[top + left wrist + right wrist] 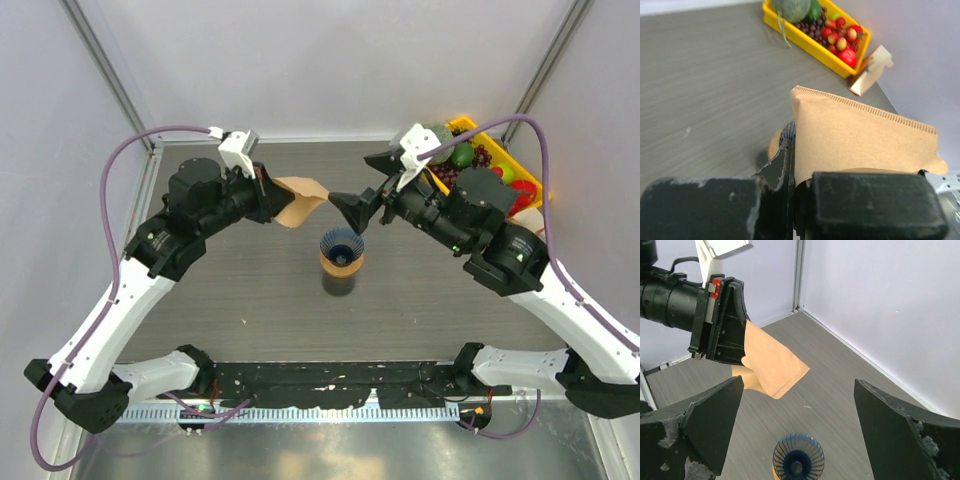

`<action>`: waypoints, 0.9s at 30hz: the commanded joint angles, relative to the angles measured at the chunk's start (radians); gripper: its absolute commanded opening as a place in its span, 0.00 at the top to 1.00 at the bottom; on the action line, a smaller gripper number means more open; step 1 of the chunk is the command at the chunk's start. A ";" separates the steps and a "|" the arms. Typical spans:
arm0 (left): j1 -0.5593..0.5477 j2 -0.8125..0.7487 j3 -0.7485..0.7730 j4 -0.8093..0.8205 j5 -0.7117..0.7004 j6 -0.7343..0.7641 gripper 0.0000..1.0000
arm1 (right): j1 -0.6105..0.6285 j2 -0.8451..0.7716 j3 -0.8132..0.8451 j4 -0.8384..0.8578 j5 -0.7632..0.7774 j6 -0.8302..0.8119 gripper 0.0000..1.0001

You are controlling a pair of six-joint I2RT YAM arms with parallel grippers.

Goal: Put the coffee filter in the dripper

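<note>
At the middle of the top view, the dark blue dripper (341, 247) sits on an orange-brown cup (341, 272), which stands on the grey bench (250, 300). In the right wrist view the cup is cut off by the lower edge, leaving only the ribbed blue cone fully visible.

Just beyond it, upper left of centre, the left hand (272, 197) is clenched on the tan coffee filter (300, 200), held above the bench and apart from the dripper. In the left wrist view the filter's lower edge is hidden between the black pads, and the sheet covers nearly all of the dripper.

Opposite, the right hand (366, 186) is spread wide and grasps nothing.

Farthest, at the upper right, a yellow tray of fruit (527, 178) is partly hidden behind the right arm.
</note>
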 commanded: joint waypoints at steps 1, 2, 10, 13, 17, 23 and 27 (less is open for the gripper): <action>-0.015 0.019 0.086 -0.025 -0.191 0.080 1.00 | 0.054 0.064 0.039 0.061 0.115 0.002 0.00; -0.018 0.022 0.096 -0.027 -0.190 0.080 1.00 | 0.070 0.075 0.032 0.068 0.135 -0.030 0.01; -0.026 0.048 0.115 -0.022 -0.206 0.069 1.00 | 0.133 0.127 0.036 0.135 0.193 -0.141 0.04; -0.030 0.051 0.118 -0.016 -0.207 0.058 1.00 | 0.140 0.155 0.033 0.163 0.255 -0.163 0.04; -0.042 0.057 0.130 -0.007 -0.218 0.052 1.00 | 0.142 0.187 0.023 0.203 0.373 -0.166 0.02; -0.062 0.060 0.138 0.004 -0.238 0.072 1.00 | 0.140 0.222 0.046 0.195 0.365 -0.117 0.01; -0.067 0.053 0.138 0.010 -0.233 0.075 1.00 | 0.140 0.235 0.041 0.192 0.359 -0.092 0.00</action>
